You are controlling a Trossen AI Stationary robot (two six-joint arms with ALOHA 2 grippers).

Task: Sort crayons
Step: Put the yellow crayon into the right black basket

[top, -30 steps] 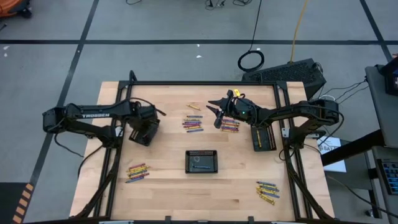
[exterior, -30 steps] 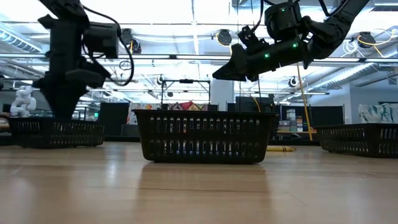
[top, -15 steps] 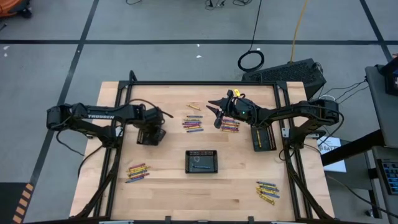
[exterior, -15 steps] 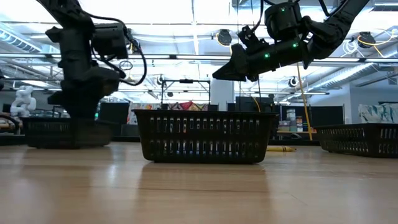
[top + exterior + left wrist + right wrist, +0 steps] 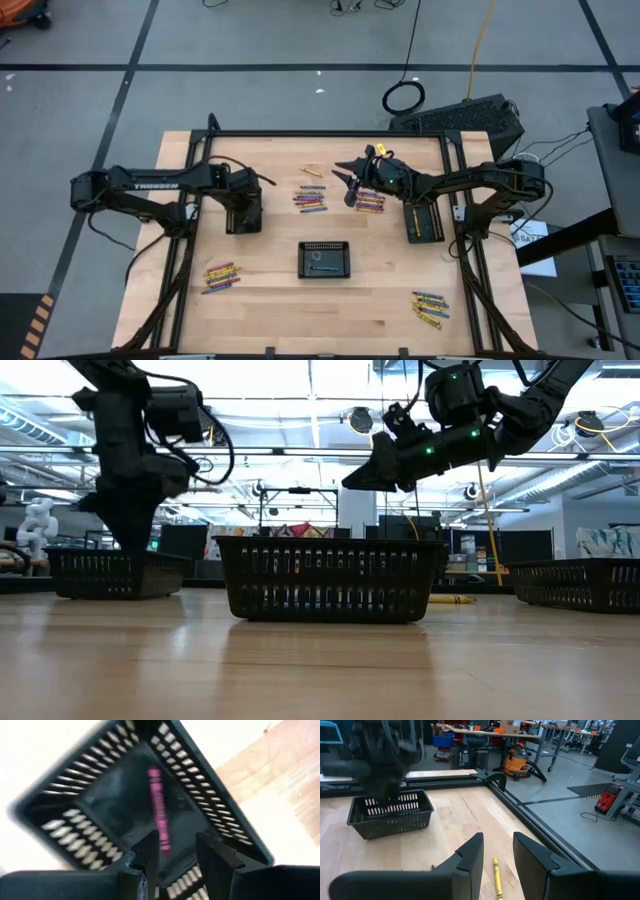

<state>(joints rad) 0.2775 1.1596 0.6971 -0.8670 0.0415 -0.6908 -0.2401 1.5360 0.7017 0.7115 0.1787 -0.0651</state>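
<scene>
Parted slightly, the left gripper [image 5: 172, 851] is seen over a tray [image 5: 80, 820] holding a pink crayon [image 5: 158, 812]; the right gripper [image 5: 496, 854] is parted too (empty). "TROSSEN" is read on the left arm [image 5: 150, 185]. Crayons [image 5: 312, 198] lie at the centre tray's [image 5: 325, 259] twelve o'clock.

The left gripper [image 5: 243, 213] occupies the left tray [image 5: 243, 216], jaws apart above a pink crayon [image 5: 158, 810] inside it. The right gripper [image 5: 347, 184] hangs above the counter [image 5: 270, 300] between two crayon piles [image 5: 311, 198] [image 5: 370, 202]. The centre tray [image 5: 325, 259] blocks the middle. Bare counter lies between the centre tray and the near-right pile [image 5: 430, 310].
</scene>
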